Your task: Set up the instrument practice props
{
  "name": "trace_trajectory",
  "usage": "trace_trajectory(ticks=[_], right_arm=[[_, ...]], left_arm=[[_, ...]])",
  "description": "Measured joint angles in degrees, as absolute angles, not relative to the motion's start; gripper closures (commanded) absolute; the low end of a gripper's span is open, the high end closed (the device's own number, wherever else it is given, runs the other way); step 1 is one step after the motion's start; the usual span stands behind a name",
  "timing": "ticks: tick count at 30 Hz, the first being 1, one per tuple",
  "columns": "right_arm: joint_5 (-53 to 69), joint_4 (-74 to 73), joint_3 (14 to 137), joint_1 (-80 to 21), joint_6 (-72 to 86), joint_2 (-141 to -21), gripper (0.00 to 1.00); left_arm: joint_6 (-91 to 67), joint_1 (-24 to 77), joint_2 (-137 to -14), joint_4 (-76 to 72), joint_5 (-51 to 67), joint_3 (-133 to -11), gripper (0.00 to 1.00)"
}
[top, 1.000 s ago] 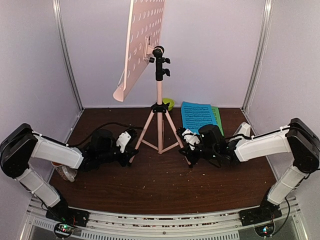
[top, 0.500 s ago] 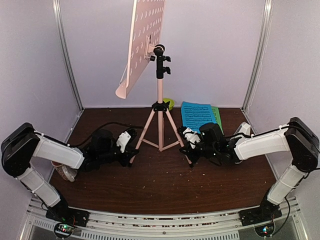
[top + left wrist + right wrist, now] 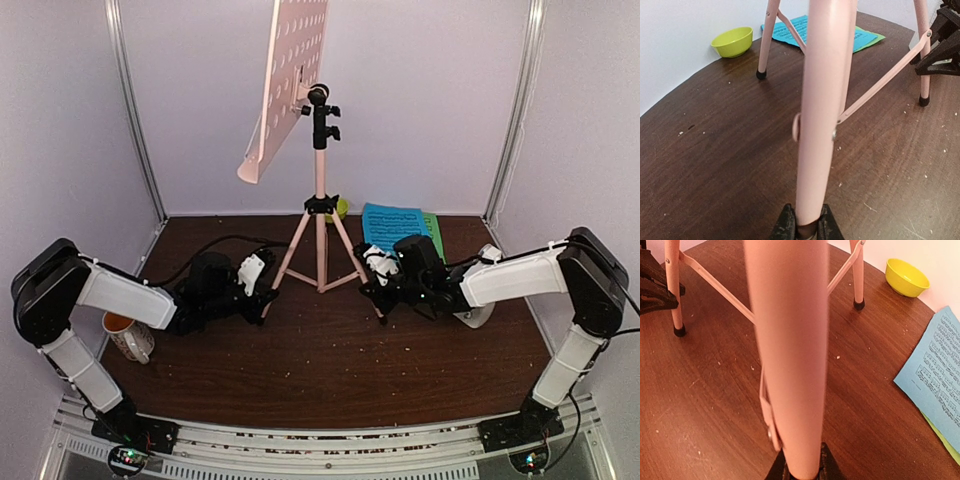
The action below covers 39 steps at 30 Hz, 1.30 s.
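Observation:
The pink music stand [image 3: 320,180] stands on its tripod at the back middle of the table, its perforated desk [image 3: 290,70] tilted high up. My left gripper [image 3: 264,290] is shut on the stand's front left leg [image 3: 822,100] near its foot. My right gripper [image 3: 376,290] is shut on the front right leg [image 3: 787,340] near its foot. The blue music sheet [image 3: 392,228] lies flat behind my right gripper, on top of the green sheet [image 3: 434,232]. A white shape [image 3: 472,316] shows under my right forearm; I cannot tell whether it is the metronome.
A white mug [image 3: 128,335] stands at the left by my left arm. A small lime-green bowl [image 3: 342,207] sits at the back wall behind the stand; it also shows in the left wrist view [image 3: 733,41]. Walls close in the table on three sides.
Both grippers have pushed away from the bases with the legs in them. The stand has shifted towards the back wall, and its desk has moved right. The mug has come into full view.

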<state>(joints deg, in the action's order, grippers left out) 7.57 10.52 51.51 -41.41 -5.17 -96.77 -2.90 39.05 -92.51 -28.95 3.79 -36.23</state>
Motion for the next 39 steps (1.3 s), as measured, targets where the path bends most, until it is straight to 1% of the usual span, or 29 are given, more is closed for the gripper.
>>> trace_trajectory(ticks=[5, 11, 19, 28, 30, 32, 33, 35, 36, 37, 39], right_arm=[[9.2, 8.0, 46.1, -40.5, -7.6, -91.0, 1.0], [9.6, 4.9, 44.2, -40.4, -7.6, -88.2, 1.0], [10.1, 4.2, 44.1, -40.4, -7.0, -87.9, 1.0], [10.2, 3.9, 43.5, -40.5, -5.4, -87.4, 1.0], [10.4, 3.9, 43.5, -40.5, -5.4, -87.4, 0.93], [10.7, 3.9, 43.5, -40.7, -5.4, -87.4, 0.83], [11.0, 3.9, 43.5, -40.8, -5.4, -87.4, 0.75], [11.0, 3.2, 43.8, -41.0, -3.0, -87.4, 0.57], [10.8, 2.7, 43.9, -41.0, -1.2, -87.4, 0.5], [10.5, 2.1, 44.0, -40.8, 0.3, -87.4, 0.44], [9.6, 0.9, 44.5, -40.7, 2.7, -87.4, 0.37]], left_arm=[[-3.4, 40.0, -88.0, -28.7, 3.9, -31.5, 1.0], [-4.2, 40.4, -84.9, -27.1, 4.4, -29.1, 1.0], [-6.4, 40.6, -83.5, -27.6, 4.6, -27.0, 1.0], [-10.4, 40.9, -81.9, -32.1, 4.9, -22.9, 1.0], [-10.5, 41.0, -81.2, -32.4, 5.5, -22.1, 1.0], [-10.5, 41.4, -80.0, -32.2, 5.9, -21.7, 1.0], [-10.5, 41.8, -79.0, -31.5, 6.0, -21.3, 0.97], [-10.4, 42.0, -76.9, -29.7, 6.4, -20.7, 0.79], [-10.4, 42.0, -75.9, -28.5, 6.7, -20.4, 0.67], [-10.7, 41.9, -74.8, -27.2, 7.0, -20.1, 0.57], [-10.8, 41.7, -72.6, -24.7, 7.8, -19.8, 0.3]])
